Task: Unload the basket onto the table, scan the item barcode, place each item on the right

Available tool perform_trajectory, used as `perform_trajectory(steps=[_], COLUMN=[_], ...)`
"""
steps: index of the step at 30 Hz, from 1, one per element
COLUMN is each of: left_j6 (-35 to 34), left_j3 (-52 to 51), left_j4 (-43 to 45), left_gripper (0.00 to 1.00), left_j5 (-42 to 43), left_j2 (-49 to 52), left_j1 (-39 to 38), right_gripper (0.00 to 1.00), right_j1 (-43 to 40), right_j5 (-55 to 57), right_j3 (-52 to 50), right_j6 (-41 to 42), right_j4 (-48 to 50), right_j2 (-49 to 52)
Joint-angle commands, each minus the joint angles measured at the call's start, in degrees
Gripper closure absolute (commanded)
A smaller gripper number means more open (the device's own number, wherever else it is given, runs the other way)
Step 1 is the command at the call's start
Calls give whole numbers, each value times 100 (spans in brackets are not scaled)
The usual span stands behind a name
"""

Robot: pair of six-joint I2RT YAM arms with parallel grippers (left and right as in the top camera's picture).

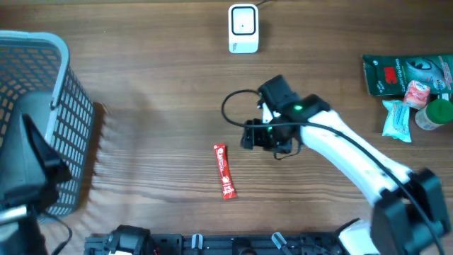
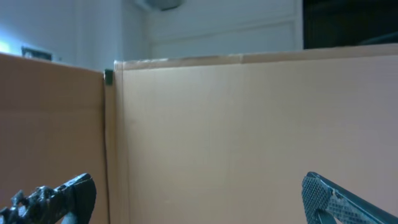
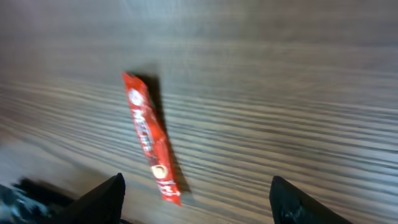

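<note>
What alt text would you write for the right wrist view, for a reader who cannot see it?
A slim red snack packet lies flat on a wood-grain table, slanting from upper left to lower right. The right gripper, jaws open, sits at the bottom edge, not touching it.

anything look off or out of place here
Only the red stick: it lies loose mid-table, slightly askew, well short of the scanner. The right pincer beside it is open and holds nothing. Nothing looks spilled or damaged.
</note>
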Motion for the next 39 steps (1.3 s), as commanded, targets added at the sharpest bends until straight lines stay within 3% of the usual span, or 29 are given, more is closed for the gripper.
perform_trajectory(steps=[1,4,7,9,15,17,24,25,28,31,32,33,34,35,36,37,39], left_j6=[-83,-529,-640,-925,-935,-935,-911,-914,-914,-914,-914,-914,-914,-914,-918,-1012,-1545], left_j3=[-4,-9,-286,-573,-1158,-1202,-1235,-1235,-1235,-1235,-1235,-1233,-1235,-1233,-1233,-1233,-1235], left_j4=[-236,-520,-538,-560,-800,-903,-1113,-1115,-1113,-1023,-844,-826,-855,-975,-1139,-1460,-2271], left_gripper=[0,0,0,0,0,0,0,0,0,0,0,0,0,0,0,0,0], left_j5=[975,1598,1827,2028,2144,2144,2107,2024,1663,1644,1644,1644,1644,1641,1644,1698,1711], left_j2=[-581,-977,-1373,-1757,-2553,-2553,-2553,-2553,-2553,-2553,-2551,-2551,-2551,-2551,-2551,-2551,-2551], left_j1=[378,756,1222,1228,763,763,833,885,1082,1088,1088,1088,1088,1088,1088,1088,1088], right_gripper=[29,30,22,25,27,34,37,39,67,69,83,86,78,49,37,17,15], right_j1=[142,238,507,721,1399,1403,1473,1473,1473,1473,1473,1473,1471,1471,1471,1471,1473], right_j5=[-809,-1349,-1344,-1231,811,745,330,323,699,745,743,706,695,706,774,1027,1178], right_j3=[-39,-39,-39,-39,-42,-42,-13,-13,-13,-2,90,129,177,254,308,400,518], right_j6=[-590,-1019,-1764,-1766,-1766,-1755,-1768,-1759,-1064,-717,-520,-501,-503,-525,-601,-640,-986], right_j4=[203,527,632,723,901,979,914,894,737,739,673,667,634,616,595,472,348], right_j2=[595,737,732,732,739,809,1633,1633,1659,1670,1670,1670,1668,1668,1665,1663,1663])
